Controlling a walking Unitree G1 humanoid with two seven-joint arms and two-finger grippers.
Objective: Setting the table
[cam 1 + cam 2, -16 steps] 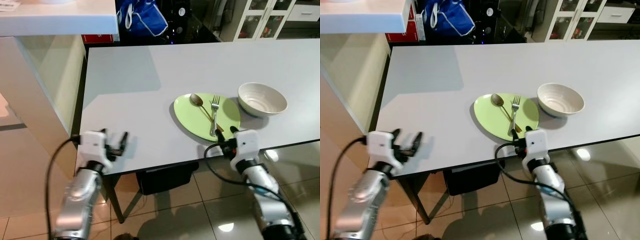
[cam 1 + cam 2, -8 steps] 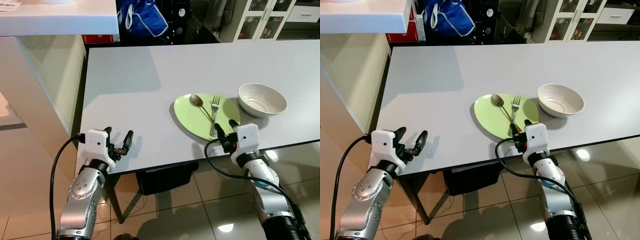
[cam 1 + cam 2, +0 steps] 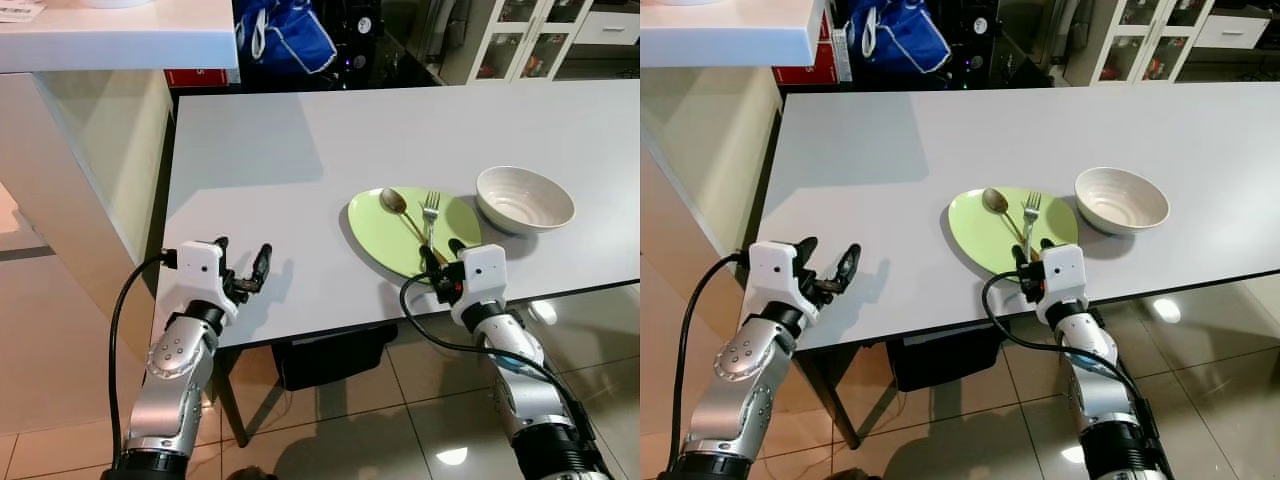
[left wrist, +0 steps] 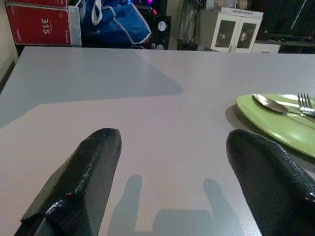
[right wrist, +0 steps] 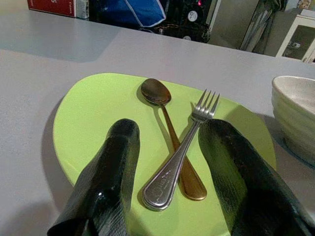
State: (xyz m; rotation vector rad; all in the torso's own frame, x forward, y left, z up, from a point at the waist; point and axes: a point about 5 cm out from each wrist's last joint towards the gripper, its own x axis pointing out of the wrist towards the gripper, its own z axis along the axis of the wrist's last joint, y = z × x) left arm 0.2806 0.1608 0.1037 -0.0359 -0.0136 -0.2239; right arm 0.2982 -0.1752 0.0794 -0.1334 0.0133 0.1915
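Left eye view gives you the left claw (image 3: 245, 277) at 8 o'clock, spread over bare tabletop (image 3: 300, 150), holding nothing. Toward 4 o'clock, your right claw (image 5: 170, 167) gapes around the crossed fork (image 5: 184, 147) and spoon (image 5: 170, 125) on the green plate (image 3: 375, 235), probably lining up a pick; bowl (image 3: 524, 198) just beyond.

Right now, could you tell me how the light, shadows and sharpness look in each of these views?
Eye views: sharp, a broad slanted shadow across the table, and glare on the floor tiles. Left wrist view: the open left gripper casts two finger shadows on the tabletop. Right wrist view: crisp fork and spoon on the green plate; the right gripper's fingers gleam.
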